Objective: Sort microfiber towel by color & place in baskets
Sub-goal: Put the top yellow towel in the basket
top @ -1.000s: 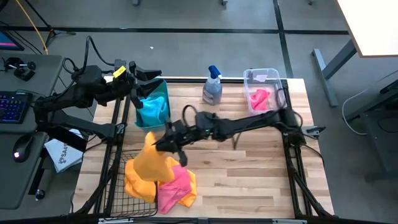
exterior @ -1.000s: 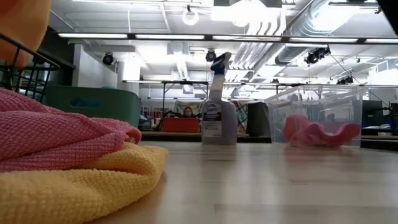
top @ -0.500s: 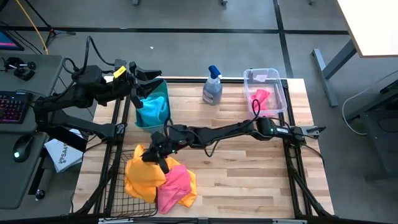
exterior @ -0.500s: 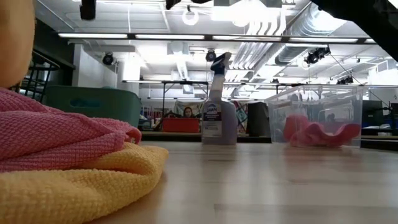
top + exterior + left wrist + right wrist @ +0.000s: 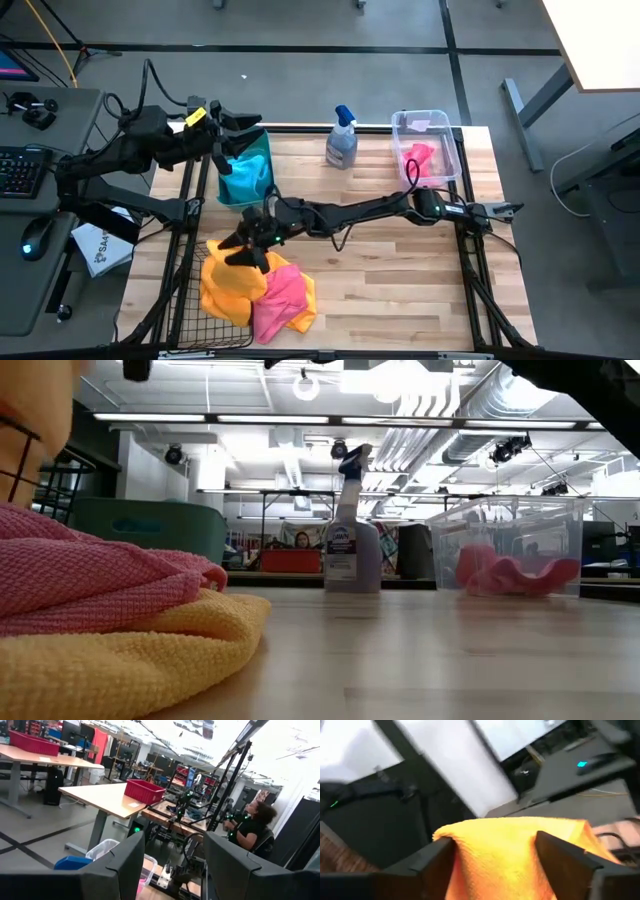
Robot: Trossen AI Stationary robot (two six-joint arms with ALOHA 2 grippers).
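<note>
Bench [image 5: 400,280]: wooden top, both arms in view from above

Black wire-mesh basket [image 5: 190,300] at the front left corner, holding orange-yellow towel [image 5: 222,280] bunched inside and spilling over its rim. Pink towel [image 5: 282,298] lies just beside the basket on the bench, touching the orange-yellow cloth; a second yellow towel [image 5: 130,665] shows under it in the low view

Teal tub [image 5: 262,160] near the back left edge, blue towel [image 5: 243,180] inside

Clear bin [image 5: 425,125] at the back right corner, with a pink towel [image 5: 418,160] in it

Spray bottle [image 5: 342,140] upright at the back edge, between tub and bin

Right gripper [image 5: 250,250]: arm reaches across the bench to the basket's rim; jaws opening on the top fold of the orange-yellow towel; right wrist view shows the cloth between the two fingers [image 5: 427,860]

Left gripper [image 5: 235,125]: above the back left corner, over the teal tub; jaws spread apart, nothing between them in the left wrist view

A person [image 5: 250,827] sits in the room beyond
</note>
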